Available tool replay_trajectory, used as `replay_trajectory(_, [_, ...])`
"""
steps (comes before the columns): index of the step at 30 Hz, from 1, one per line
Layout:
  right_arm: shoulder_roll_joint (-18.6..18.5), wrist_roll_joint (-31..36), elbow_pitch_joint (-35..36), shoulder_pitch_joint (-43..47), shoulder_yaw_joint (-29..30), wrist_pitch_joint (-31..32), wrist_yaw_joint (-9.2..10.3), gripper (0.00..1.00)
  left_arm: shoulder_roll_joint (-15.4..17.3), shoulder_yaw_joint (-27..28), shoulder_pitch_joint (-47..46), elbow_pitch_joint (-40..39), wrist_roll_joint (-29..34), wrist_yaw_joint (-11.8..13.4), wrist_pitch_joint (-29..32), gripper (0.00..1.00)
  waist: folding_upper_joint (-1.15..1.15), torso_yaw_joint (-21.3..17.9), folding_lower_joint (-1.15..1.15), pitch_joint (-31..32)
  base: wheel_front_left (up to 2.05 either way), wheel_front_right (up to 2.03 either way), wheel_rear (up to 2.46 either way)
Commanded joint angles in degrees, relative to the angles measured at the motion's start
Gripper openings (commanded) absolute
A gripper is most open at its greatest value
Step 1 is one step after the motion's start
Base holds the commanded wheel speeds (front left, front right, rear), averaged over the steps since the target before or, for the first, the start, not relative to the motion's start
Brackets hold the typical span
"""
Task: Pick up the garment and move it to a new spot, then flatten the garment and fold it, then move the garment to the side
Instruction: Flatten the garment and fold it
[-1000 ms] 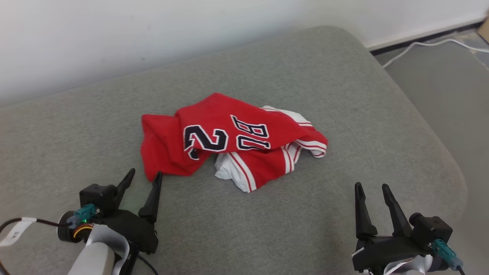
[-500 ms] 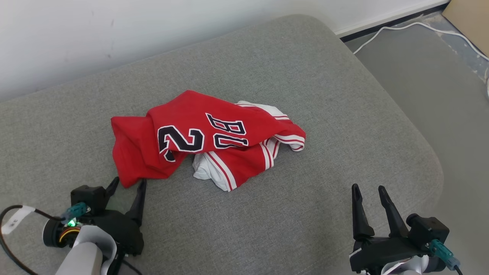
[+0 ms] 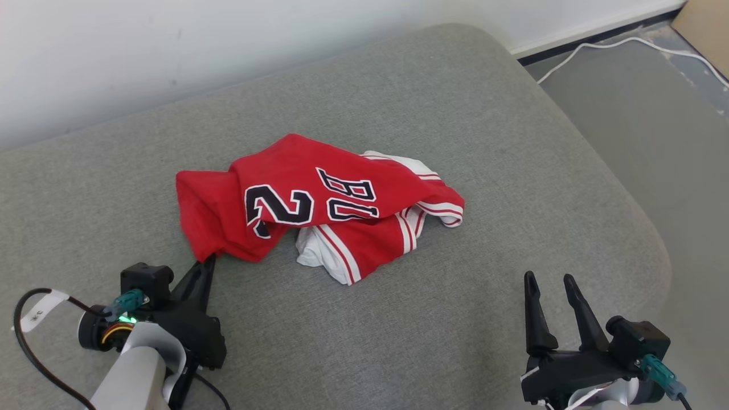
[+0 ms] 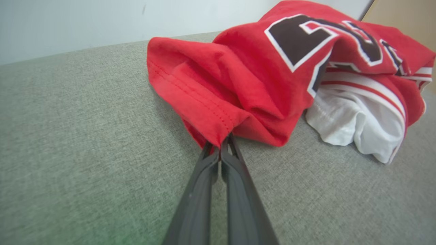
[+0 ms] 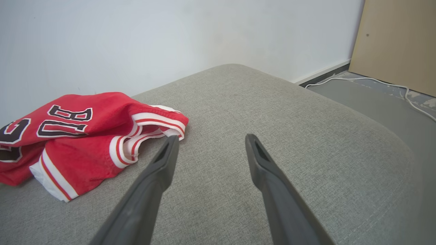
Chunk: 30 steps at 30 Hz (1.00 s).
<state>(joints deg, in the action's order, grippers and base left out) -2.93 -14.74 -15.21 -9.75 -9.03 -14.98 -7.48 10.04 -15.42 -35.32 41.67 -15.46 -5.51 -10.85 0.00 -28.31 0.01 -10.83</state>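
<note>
- Right, head view first: the red basketball jersey [image 3: 319,205] lies crumpled in a heap on the middle of the grey cushion [image 3: 484,125]. Its white-trimmed parts are tucked under the red body, so nothing's flattened or folded yet.
- Left pincer [image 3: 206,263] sits at the jersey's near-left corner, jaws pressed together on the red hem. That's a corner grip, and it looks like the sensible handle for lifting the whole heap to a new spot.
- Right pincer [image 3: 549,282] hangs at the lower right, well apart from the cloth, jaws wide and holding nothing. My read is that it's free to take a second corner once the cloth needs spreading.
- Over to the left wrist view: the two dark fingers [image 4: 202,190] meet at their tips right where the stitched hem corner [image 4: 214,131] comes to a point. Fabric is pinched between them, and the rest of the jersey is piled beyond.
- Right wrist view now: the fingers [image 5: 155,177] are spread wide over bare cushion. The striped armhole edge [image 5: 160,124] lies just beside the fingertip nearer the jersey but, as far as I can tell, isn't touched.
</note>
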Motion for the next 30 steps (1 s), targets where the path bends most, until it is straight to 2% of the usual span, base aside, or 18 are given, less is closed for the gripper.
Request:
replay_trajectory(1, [0.06, -0.38, 0.05, 0.96, 0.35, -0.29, -0.03, 1.0, -0.29, -0.11, -0.45, 0.2, -0.03, -0.14, -0.95, 0.0, 0.0, 0.85, -0.01, 0.38, 0.0, 0.0, 0.0])
replay_trajectory(9, [0.08, 0.39, -0.35, 2.01, 1.48, -0.3, -0.03, 1.0, -0.54, -0.62, 2.07, -2.96, -0.26, 0.57, -2.62, 0.0, 0.0, 5.69, -0.01, 2.11, 0.0, 0.0, 0.0])
replay_trajectory(12, [0.05, 0.65, -0.56, 2.42, 1.87, -0.3, -0.03, 1.0, -0.64, -0.79, 3.71, -6.19, -0.44, 1.16, -2.78, 0.0, 0.0, 8.6, -0.01, 3.32, 0.0, 0.0, 0.0])
replay_trajectory(16, [0.06, 1.04, -0.79, 2.7, 2.5, -0.3, -0.03, 1.0, -0.23, -0.73, 7.01, -11.75, -0.86, 2.17, -1.86, 0.0, 0.0, 12.96, -0.01, 4.76, 0.0, 0.0, 0.0])
replay_trajectory(20, [0.05, 1.22, -1.04, 3.38, 2.54, -0.29, -0.03, 1.0, 0.89, -0.48, 11.75, -20.13, -1.24, 4.2, 0.8, 0.0, 0.0, 17.83, -0.01, 5.55, 0.0, 0.0, 0.0])
replay_trajectory(30, [0.05, 1.78, -1.63, 3.91, 3.31, -0.29, -0.03, 1.0, 3.42, 0.92, 23.0, -35.37, -1.98, 8.34, 5.82, 0.0, 0.0, 25.15, -0.01, 6.72, 0.0, 0.0, 0.0])
